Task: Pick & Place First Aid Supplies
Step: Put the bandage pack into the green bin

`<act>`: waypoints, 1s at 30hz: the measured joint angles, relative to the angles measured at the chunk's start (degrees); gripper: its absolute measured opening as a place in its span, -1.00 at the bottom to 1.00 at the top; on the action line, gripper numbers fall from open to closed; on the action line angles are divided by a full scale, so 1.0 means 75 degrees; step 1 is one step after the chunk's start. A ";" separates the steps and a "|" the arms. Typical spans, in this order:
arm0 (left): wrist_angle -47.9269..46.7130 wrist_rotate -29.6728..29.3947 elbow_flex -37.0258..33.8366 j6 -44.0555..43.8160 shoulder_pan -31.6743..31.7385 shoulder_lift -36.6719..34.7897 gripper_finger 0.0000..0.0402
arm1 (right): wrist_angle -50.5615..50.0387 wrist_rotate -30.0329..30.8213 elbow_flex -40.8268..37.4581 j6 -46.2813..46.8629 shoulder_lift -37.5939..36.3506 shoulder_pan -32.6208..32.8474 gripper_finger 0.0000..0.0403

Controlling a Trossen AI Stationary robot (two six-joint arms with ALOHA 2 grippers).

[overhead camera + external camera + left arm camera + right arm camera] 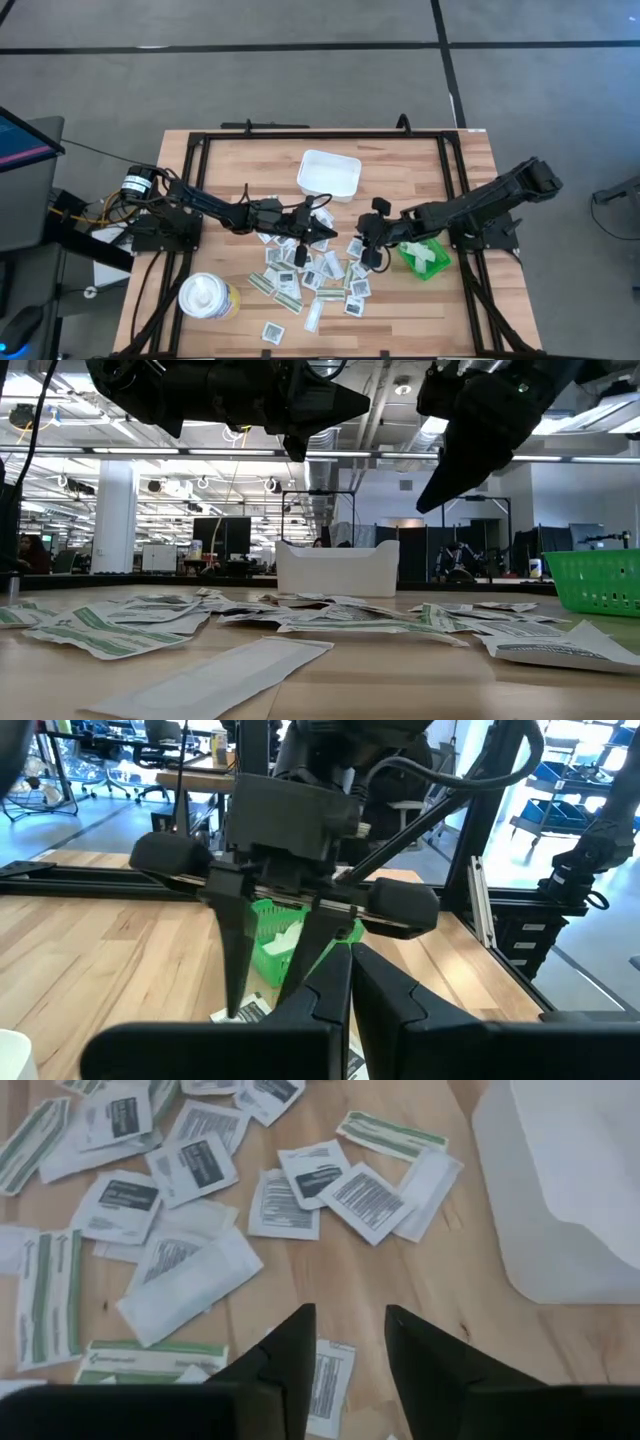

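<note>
Right gripper (345,1345) hung open above the first aid supplies (190,1180) scattered on the table (400,1295), holding nothing; picking seemed underway, needing a descent onto one packet; left gripper (322,232) hovered shut

The high view looks straight down from well above, taking in the whole tabletop (400,165) and the floor around it. The low view sits at tabletop height, close to the scattered packets (330,622), facing level across them to the white tray (337,568) and the room behind. The left wrist view faces the right gripper from close by, with the green bin (270,945) behind it. The right wrist view looks steeply down on packets and tray, which the high and low views share.
</note>
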 joint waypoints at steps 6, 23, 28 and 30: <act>0.0000 -0.0001 0.0000 0.0000 0.0000 0.0000 -0.94 | 0.0237 -0.0811 -0.0003 -0.0366 0.0000 0.0031 -0.37; 0.0000 0.0000 0.0000 0.0000 0.0000 0.0003 -0.94 | 0.1869 -0.2354 -0.0009 -0.1581 0.1571 -0.0532 -0.39; -0.0003 -0.0001 0.0000 0.0000 0.0000 0.0003 -0.94 | 0.1798 -0.2848 -0.0009 -0.1084 0.1516 -0.0642 -0.39; -0.0003 0.0000 0.0000 0.0000 0.0000 0.0004 -0.94 | 0.1669 -0.3177 -0.0003 -0.0883 0.1473 -0.0593 -0.39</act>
